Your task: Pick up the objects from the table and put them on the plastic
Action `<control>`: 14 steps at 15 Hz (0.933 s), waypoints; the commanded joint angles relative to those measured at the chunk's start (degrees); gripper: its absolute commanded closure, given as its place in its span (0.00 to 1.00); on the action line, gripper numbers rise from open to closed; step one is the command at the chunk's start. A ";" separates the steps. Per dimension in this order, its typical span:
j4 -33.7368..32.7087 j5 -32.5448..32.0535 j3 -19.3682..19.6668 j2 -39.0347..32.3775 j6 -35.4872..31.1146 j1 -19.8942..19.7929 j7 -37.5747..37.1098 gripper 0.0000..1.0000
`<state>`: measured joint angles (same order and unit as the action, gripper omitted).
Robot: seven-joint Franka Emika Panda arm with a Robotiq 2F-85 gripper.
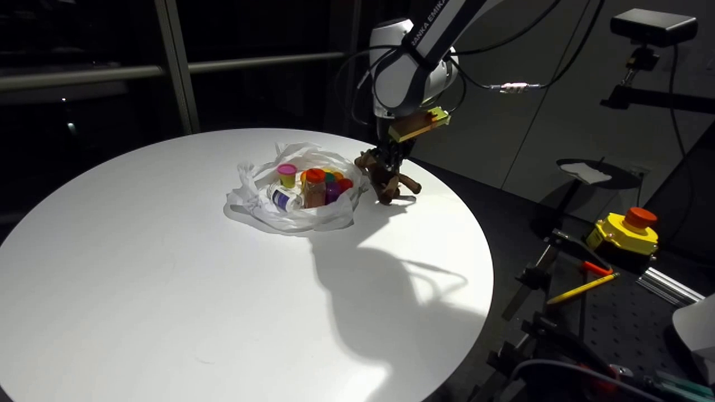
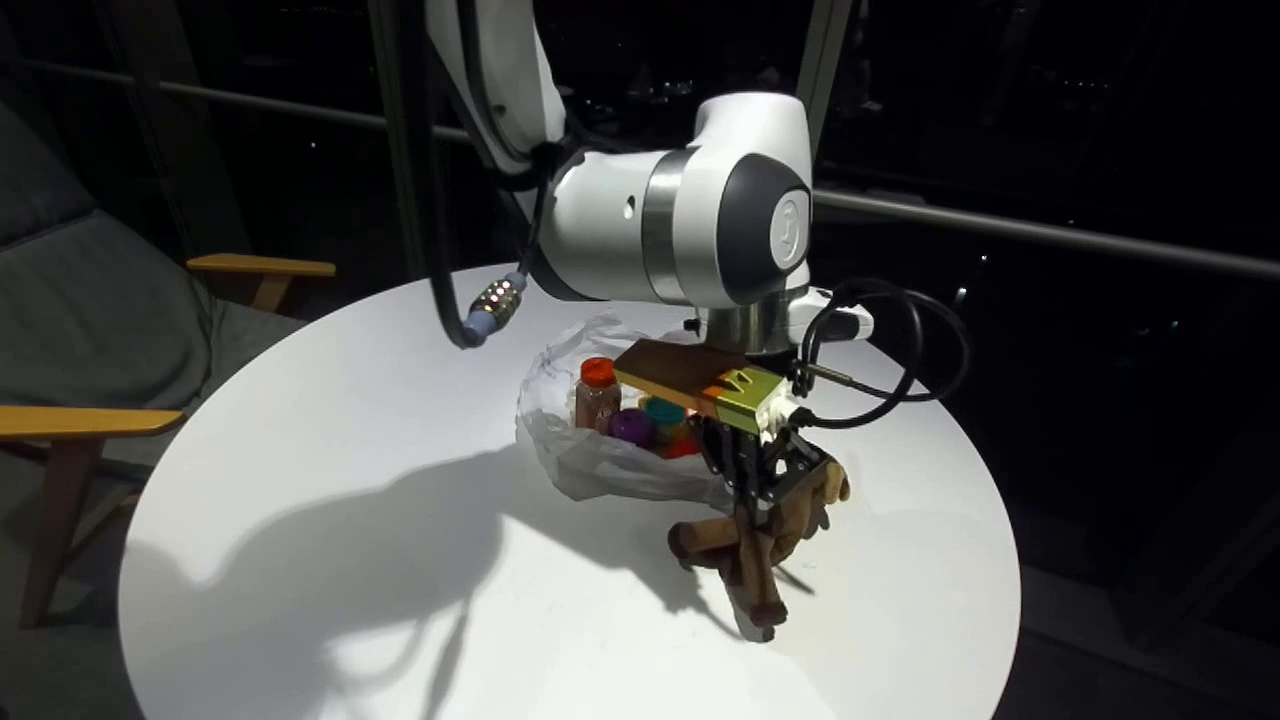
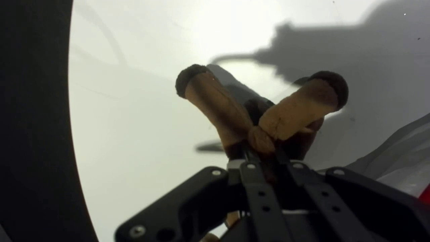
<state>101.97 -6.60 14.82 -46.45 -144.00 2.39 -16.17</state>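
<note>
The brown plush animal [image 1: 385, 187] is on the white table, beside the plastic [image 1: 329, 221], legs splayed. In the wrist view, my gripper [image 3: 263, 152] is shut on the plush animal [image 3: 297, 109], pinching its body; two legs stick out beyond the fingertips. From an exterior view the gripper [image 2: 757, 512] comes down onto the plush [image 2: 757, 575] from above. Inside the crumpled plastic [image 2: 585, 475] lie a red-brown jar [image 1: 314, 194] with an orange lid, a pink-lidded yellow tub [image 1: 287, 177], a blue-white bottle [image 1: 285, 198], a purple piece [image 2: 632, 427] and a green piece [image 2: 663, 410].
The round table [image 1: 184, 290] has its curved edge close to the plush, on the side away from the plastic. A grey chair [image 2: 100, 300] with wooden arms stands by the table. A yellow box with a red button [image 1: 625, 231] sits off the table.
</note>
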 commanded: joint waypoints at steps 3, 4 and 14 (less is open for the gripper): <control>14.99 -1.52 2.04 17.77 1.90 3.43 -5.30 0.97; 16.26 -2.46 2.39 20.38 1.93 4.23 -6.53 0.97; 5.43 -2.60 -10.08 26.30 3.10 4.94 -3.37 0.97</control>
<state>113.44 -11.69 8.38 -17.03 -140.97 8.13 -21.68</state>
